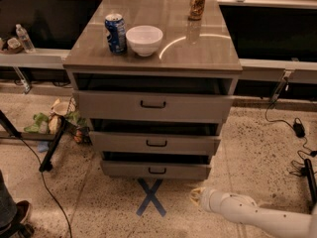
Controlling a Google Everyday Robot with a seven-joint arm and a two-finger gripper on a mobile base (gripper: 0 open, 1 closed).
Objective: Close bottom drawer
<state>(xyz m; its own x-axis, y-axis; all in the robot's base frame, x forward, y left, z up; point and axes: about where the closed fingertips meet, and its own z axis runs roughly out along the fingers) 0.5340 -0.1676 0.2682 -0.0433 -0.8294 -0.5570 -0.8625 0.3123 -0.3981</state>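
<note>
The bottom drawer (156, 170) is the lowest of three grey wood-look drawers, with a small black bar handle (157, 171). Its front stands slightly out from the cabinet, with a dark gap above it. The middle drawer (155, 143) and the top drawer (152, 105) also stand out, the top one furthest. My gripper (194, 195) is at the end of my white arm (247, 213), low over the floor, to the right of and below the bottom drawer's right corner, apart from it.
A blue tape X (150, 197) marks the floor in front of the cabinet. On the cabinet top stand a blue can (115, 33), a white bowl (144, 39) and a brown can (197, 3). A black stand leg (53, 145) and cables lie at the left; more cables (302, 148) at the right.
</note>
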